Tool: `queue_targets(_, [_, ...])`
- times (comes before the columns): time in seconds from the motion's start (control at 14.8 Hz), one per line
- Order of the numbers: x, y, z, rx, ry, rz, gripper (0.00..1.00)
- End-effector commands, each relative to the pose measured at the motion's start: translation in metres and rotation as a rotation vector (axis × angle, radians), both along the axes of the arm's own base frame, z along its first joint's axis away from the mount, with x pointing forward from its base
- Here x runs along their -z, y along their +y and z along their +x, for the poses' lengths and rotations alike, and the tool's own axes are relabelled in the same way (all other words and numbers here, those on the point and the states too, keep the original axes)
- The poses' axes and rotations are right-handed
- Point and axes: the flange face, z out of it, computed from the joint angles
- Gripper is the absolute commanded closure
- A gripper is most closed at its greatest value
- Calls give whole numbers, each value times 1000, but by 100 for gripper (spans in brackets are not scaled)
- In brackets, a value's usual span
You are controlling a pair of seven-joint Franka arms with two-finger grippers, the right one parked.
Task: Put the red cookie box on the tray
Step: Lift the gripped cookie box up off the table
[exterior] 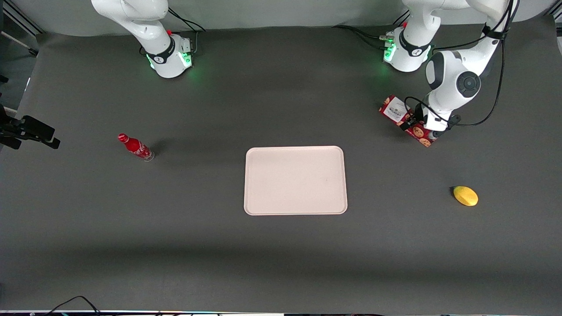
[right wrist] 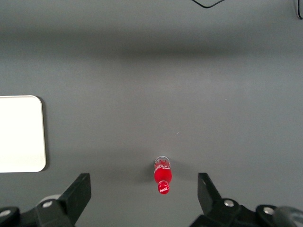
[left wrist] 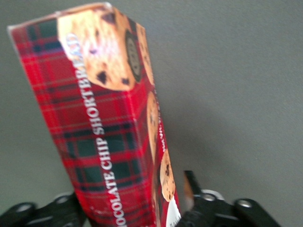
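Spotted the gripper [exterior: 415, 124] down at the working arm's end of the table [exterior: 281, 263], at about two o'clock from the tray [exterior: 295, 181]. Found it open around the red cookie box [exterior: 393, 109], straddling the carton across its width near the middle. Caught the white label patch poking out toward ten o'clock of the claw, and a cookie-printed end peeking out toward five o'clock.

Switched to the left wrist view and saw the same scene up close: gripper [left wrist: 130, 189] with one black finger [left wrist: 189, 189] just off the cookie-printed side of the red cookie box [left wrist: 104, 118] and the other finger partly hidden by the plaid face. Read "CHOCOLATE CHIP SHORTBREAD" running along that face. Could not tell whether the box rested on the table or hung just above it.

Found the tray lying flat and bare mid-table, well apart from box and claw. Noted a yellow fruit [exterior: 465, 195] at roughly three o'clock from the tray, nearer the front camera than the box. Picked out a small red soda bottle [exterior: 135, 147] standing upright at nine o'clock from the tray, toward the parked arm's end.

Confirmed from the right wrist view that bottle [right wrist: 162, 175] and a corner of the tray [right wrist: 19, 135].
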Motion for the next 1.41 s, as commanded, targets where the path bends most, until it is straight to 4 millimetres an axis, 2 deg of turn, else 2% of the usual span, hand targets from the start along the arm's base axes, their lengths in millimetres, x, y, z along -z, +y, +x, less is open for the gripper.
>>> queue_targets(0.0, [0,-9,-15,24,-22,1,89])
queue_targets(0.07, [-1,-9,-14,24,-27,1,100])
queue_targets(0.34, [-6,-10,-11,23,-39,-1,100])
queue_targets(0.4, [-15,-11,-8,28,-53,-5,100])
queue_targets(0.54, [-48,-17,4,40,-62,-25,100])
queue_targets(0.67, [-91,-26,28,62,-18,-56,100])
queue_targets(1.01, [-216,-44,83,128,46,-92,100])
queue_targets(1.21, [-286,-47,102,181,31,-63,100])
queue_targets(1.35, [-315,-48,109,196,23,-56,100])
